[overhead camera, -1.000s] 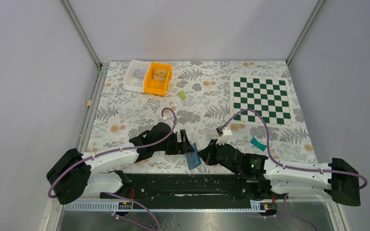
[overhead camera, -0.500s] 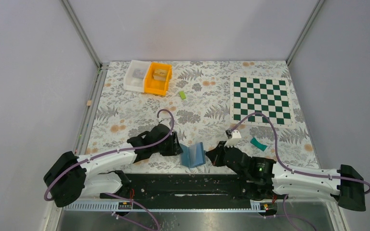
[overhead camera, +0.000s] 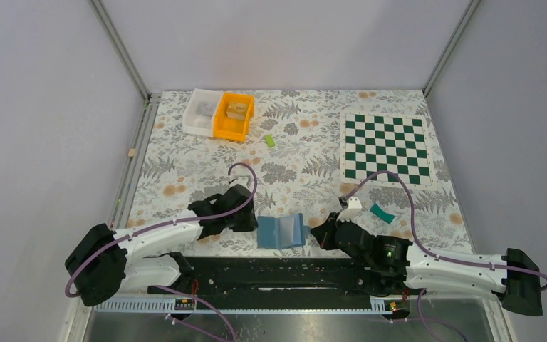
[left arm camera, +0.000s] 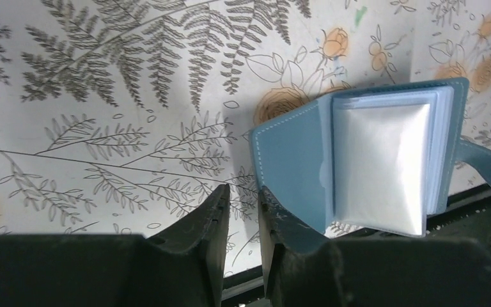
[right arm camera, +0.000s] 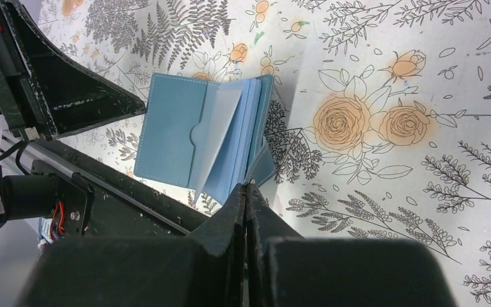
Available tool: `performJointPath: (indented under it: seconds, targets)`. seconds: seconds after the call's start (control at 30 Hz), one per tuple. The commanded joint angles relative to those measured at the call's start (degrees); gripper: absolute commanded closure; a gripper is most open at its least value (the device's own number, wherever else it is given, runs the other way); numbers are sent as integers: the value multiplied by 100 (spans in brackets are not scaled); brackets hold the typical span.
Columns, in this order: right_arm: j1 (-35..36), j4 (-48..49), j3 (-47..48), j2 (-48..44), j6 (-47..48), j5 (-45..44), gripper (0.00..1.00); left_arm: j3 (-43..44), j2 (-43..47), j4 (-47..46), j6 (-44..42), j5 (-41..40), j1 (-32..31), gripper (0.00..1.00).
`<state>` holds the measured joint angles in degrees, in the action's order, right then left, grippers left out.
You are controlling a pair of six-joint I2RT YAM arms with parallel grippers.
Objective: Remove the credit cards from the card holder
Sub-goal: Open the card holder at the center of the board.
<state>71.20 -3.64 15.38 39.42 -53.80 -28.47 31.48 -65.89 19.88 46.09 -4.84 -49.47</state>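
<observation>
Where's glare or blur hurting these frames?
Left wrist: the card holder's clear sleeve blows out white, hiding whatever is inside; left gripper dark and soft. Right wrist: right gripper a blurred black mass up close, card holder sharp. Top external: even light, soft shadows, no glare.

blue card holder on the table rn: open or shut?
Open. The blue stitched card holder lies spread on the floral tablecloth, one cover folded out flat, clear plastic sleeves exposed. Whether the sleeves are filled: cannot tell.
</observation>
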Motion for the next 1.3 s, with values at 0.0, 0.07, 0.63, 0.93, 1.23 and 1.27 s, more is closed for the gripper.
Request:
performJointPath:
  seconds: [0.0, 0.07, 0.63, 0.93, 1.23, 1.27]
  targets:
    - [-18, 18, 63, -75, 52, -195, 100, 369, -76, 291, -79, -494, -12, 77]
    - [-18, 104, 94, -102, 120, -108, 100, 372, -125, 234, -46, -465, -18, 77]
    - [-18, 1068, 635, 567, 432, 681, 100, 1055, 539, 100, -102, 995, 74, 53]
    - [-15, 1085, 712, 682, 398, 729, 100, 701, 126, -1017, -215, 1913, -20, 40]
    - [-17, 1080, 719, 331, 535, 581, 100, 541, -290, -1250, -279, 1869, -60, 36]
    - [-18, 1076, 696, 329, 536, 562, 100, 497, -333, -1291, -264, 1876, -62, 36]
